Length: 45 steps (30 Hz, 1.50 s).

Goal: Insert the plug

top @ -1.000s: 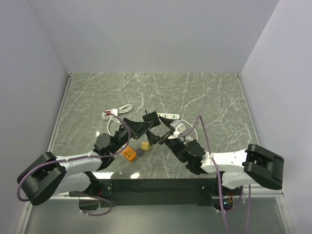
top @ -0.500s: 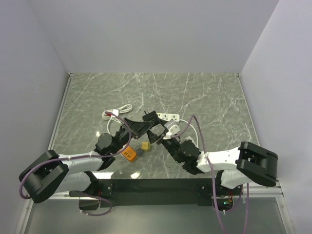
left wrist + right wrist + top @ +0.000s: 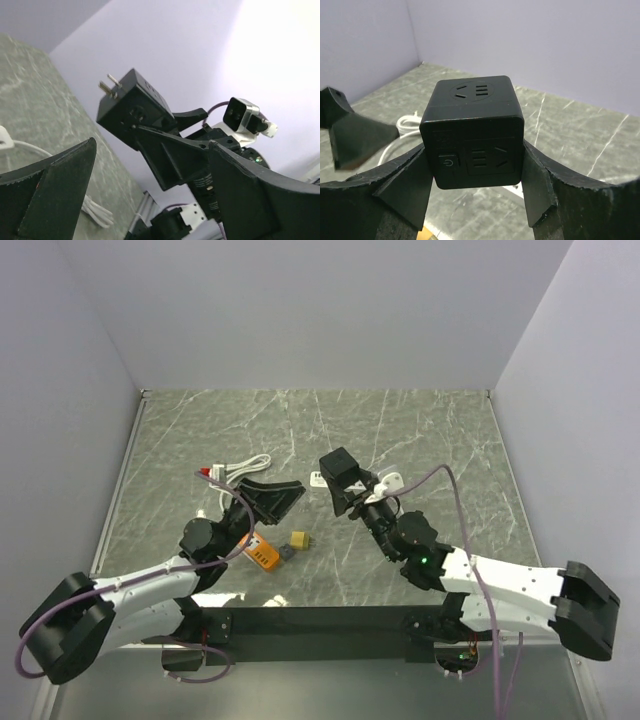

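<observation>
My right gripper (image 3: pixel 343 483) is shut on a black cube plug adapter (image 3: pixel 340 470) and holds it above the table. In the right wrist view the cube (image 3: pixel 472 120) sits squarely between my two fingers (image 3: pixel 407 187), sockets and a power button facing the camera. The left wrist view shows the cube's metal prongs (image 3: pixel 109 85) pointing up and left. A white power strip (image 3: pixel 388 480) lies on the table just behind the cube, mostly hidden. My left gripper (image 3: pixel 283 499) is open and empty, to the left of the cube and apart from it.
A coiled white cable (image 3: pixel 240 468) lies at the back left, and also shows in the right wrist view (image 3: pixel 402 125). An orange block (image 3: pixel 265 553), a yellow connector (image 3: pixel 299 539) and a small grey piece (image 3: pixel 285 553) lie between the arms.
The two grippers were together at the cube. Now my right gripper has carried the cube up and to the right, and my left gripper has opened wider, almost in place.
</observation>
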Available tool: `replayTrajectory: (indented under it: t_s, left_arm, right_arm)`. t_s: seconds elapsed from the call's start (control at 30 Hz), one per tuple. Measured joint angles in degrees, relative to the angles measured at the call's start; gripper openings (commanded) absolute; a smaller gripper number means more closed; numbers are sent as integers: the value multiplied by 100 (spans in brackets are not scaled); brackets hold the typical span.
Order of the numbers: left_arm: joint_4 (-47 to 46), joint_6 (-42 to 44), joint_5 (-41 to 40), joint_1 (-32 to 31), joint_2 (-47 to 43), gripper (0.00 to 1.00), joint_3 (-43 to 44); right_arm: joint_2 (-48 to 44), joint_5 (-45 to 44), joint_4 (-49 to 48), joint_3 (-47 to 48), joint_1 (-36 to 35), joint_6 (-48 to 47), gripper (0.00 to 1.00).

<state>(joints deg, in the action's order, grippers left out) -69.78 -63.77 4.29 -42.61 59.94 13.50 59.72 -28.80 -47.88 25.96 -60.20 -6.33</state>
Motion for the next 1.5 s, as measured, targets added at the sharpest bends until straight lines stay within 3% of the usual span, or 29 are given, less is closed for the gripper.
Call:
replayTrajectory:
  t_s: [0.17,0.37,0.53,0.73,1.13,1.5]
  left_arm:
    - [424,542,-120,162,-343,100,-9]
    - [1202,1694,-111,378,-605,99,-9]
    - [1506,2776,-44,385,-887,99,-28]
    - [1792,3799,98,385,-1091,99,-125]
    - [2282,4684,146,385,-1346,100,-243]
    - [2498,4806,470,387,-831,99,-256]
  right_arm:
    - [-446,339,1674,564,293,531,0]
    - [-417,1010,3976,2072,1213,1217,0]
    - [-33,1602,5447,3195,1869,1565,0]
    - [726,2103,6846,4159,2079,1679,0]
    - [2120,3427,8411,5143,3161,1287,0]
    - [2959,4113,9197,5989,3281,839,0]
